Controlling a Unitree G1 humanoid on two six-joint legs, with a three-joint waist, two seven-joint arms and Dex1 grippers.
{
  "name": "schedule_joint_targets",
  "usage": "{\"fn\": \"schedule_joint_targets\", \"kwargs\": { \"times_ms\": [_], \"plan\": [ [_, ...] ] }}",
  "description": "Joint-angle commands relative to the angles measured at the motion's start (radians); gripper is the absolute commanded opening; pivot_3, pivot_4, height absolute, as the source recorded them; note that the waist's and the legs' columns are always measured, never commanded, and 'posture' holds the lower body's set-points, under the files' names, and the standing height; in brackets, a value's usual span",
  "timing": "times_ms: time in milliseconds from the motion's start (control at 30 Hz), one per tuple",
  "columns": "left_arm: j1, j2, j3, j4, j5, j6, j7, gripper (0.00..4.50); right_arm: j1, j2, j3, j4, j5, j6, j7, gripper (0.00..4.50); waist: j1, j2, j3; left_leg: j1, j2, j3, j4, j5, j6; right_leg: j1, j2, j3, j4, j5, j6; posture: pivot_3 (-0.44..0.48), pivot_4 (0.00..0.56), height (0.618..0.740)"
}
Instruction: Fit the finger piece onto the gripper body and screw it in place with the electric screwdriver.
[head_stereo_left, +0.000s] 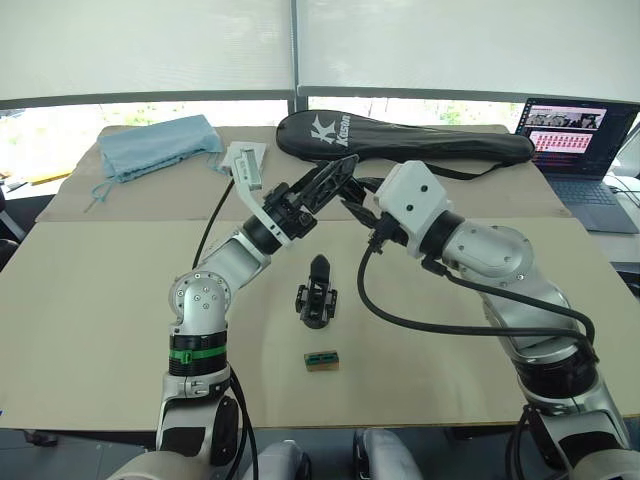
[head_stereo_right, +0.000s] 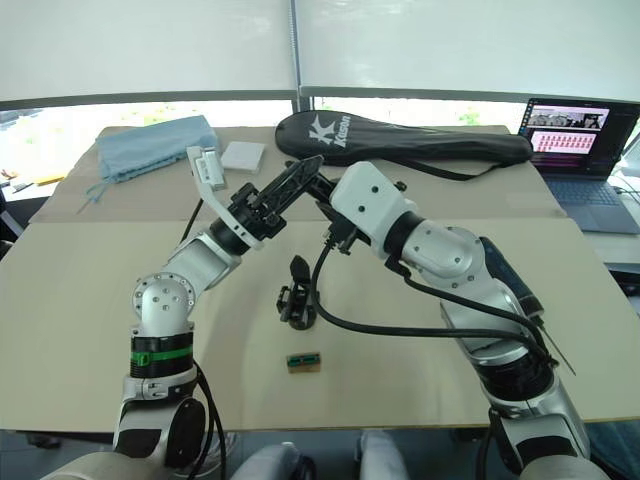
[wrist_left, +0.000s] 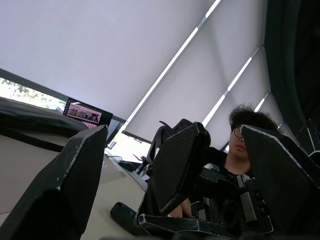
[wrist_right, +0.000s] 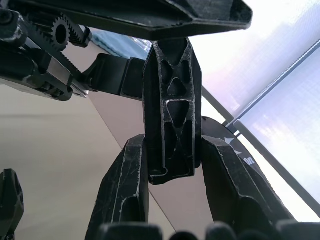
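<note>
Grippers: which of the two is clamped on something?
The right gripper: its fingers pinch the small black ribbed plastic finger piece, while the left gripper stands wide open.

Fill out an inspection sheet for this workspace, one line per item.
Surface: tan table, two boards meeting at a seam.
Job's things: gripper body stands on the table between the arms; finger piece is held aloft above it, pinched by the right gripper; electric screwdriver lies on the table at the right, partly hidden behind the right arm.
Clutter: small green-brown box, blue cloth, black racket bag, white pad.
Grippers: left gripper open, its fingers around the piece's far end.
Cables: black cable loops off the right arm.
Surroundings: laptop, window blinds, a person beyond the table.
</note>
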Motion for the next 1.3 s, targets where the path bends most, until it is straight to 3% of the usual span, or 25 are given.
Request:
{"fn": "schedule_joint_targets", "kwargs": {
  "times_ms": [33,133,200,300,467,733,833,1000,1133,1300],
  "plan": [
    [-0.017,-0.010,0.006,-0.037,-0.010,-0.028,0.002,4.50,-0.014,0.016,-0.016,-0.053,-0.022,-0.001,-0.012,1.11,0.000,0.000,0.000,0.000,0.000,0.000,0.000,0.000,0.000,0.000,0.000,0.000,0.000,0.000,0.000,0.000,0.150,0.740],
    [-0.014,-0.008,0.013,-0.037,-0.009,-0.037,0.000,4.50,-0.007,0.023,-0.018,-0.055,-0.032,0.004,-0.008,1.11,0.000,0.000,0.000,0.000,0.000,0.000,0.000,0.000,0.000,0.000,0.000,0.000,0.000,0.000,0.000,0.000,0.150,0.740],
    [-0.007,-0.004,0.016,-0.041,-0.012,-0.040,-0.002,3.93,-0.004,0.025,-0.020,-0.052,-0.036,0.005,-0.006,1.11,0.000,0.000,0.000,0.000,0.000,0.000,0.000,0.000,0.000,0.000,0.000,0.000,0.000,0.000,0.000,0.000,0.150,0.740],
    [-0.003,-0.011,0.015,-0.060,-0.020,-0.045,0.012,2.63,-0.002,0.028,-0.021,-0.048,-0.042,0.006,-0.004,1.11,0.000,0.000,0.000,0.000,0.000,0.000,0.000,0.000,0.000,0.000,0.000,0.000,0.000,0.000,0.000,0.000,0.150,0.740],
    [0.004,-0.024,0.016,-0.081,-0.029,-0.044,0.028,0.08,0.004,0.030,-0.021,-0.044,-0.050,0.005,0.002,1.11,0.001,0.000,0.000,0.000,0.000,0.000,0.000,0.000,0.000,0.000,0.000,0.000,0.000,0.000,0.000,0.000,0.150,0.740],
    [0.016,-0.046,0.036,-0.084,-0.076,-0.035,0.045,0.00,0.009,0.049,-0.066,-0.051,-0.031,0.030,0.003,1.11,0.001,0.000,0.000,0.000,0.000,0.000,0.000,0.000,0.000,0.000,0.000,0.000,0.000,0.000,0.000,0.000,0.150,0.740],
    [0.007,-0.053,0.058,-0.072,-0.115,-0.032,0.054,0.00,0.011,0.042,-0.084,-0.057,-0.021,0.023,0.015,2.49,0.001,0.000,0.000,0.000,0.000,0.000,0.000,0.000,0.000,0.000,0.000,0.000,0.000,0.000,0.000,0.000,0.150,0.740],
    [-0.046,0.087,0.074,0.020,-0.154,0.040,-0.078,0.00,0.049,-0.094,-0.330,-0.060,0.300,0.074,0.288,4.24,0.009,0.000,0.000,0.000,0.000,0.000,0.000,0.000,0.000,0.001,0.001,0.000,-0.001,0.000,0.000,0.000,0.150,0.740],
    [-0.109,0.242,0.040,0.106,-0.169,0.167,-0.258,0.00,0.010,-0.214,-0.468,-0.020,0.625,0.369,0.415,4.24,0.007,0.000,0.000,0.000,0.001,0.000,-0.001,0.000,0.000,0.000,0.002,0.001,-0.001,0.000,0.000,0.000,0.150,0.740],
    [-0.196,0.408,-0.085,0.182,-0.141,0.356,-0.517,0.00,-0.073,-0.315,-0.485,0.052,0.928,0.707,0.441,4.24,0.002,0.000,0.000,0.000,0.001,-0.001,-0.003,0.000,0.001,0.000,0.000,0.001,-0.001,-0.001,-0.001,0.000,0.150,0.740]
  ]
}}
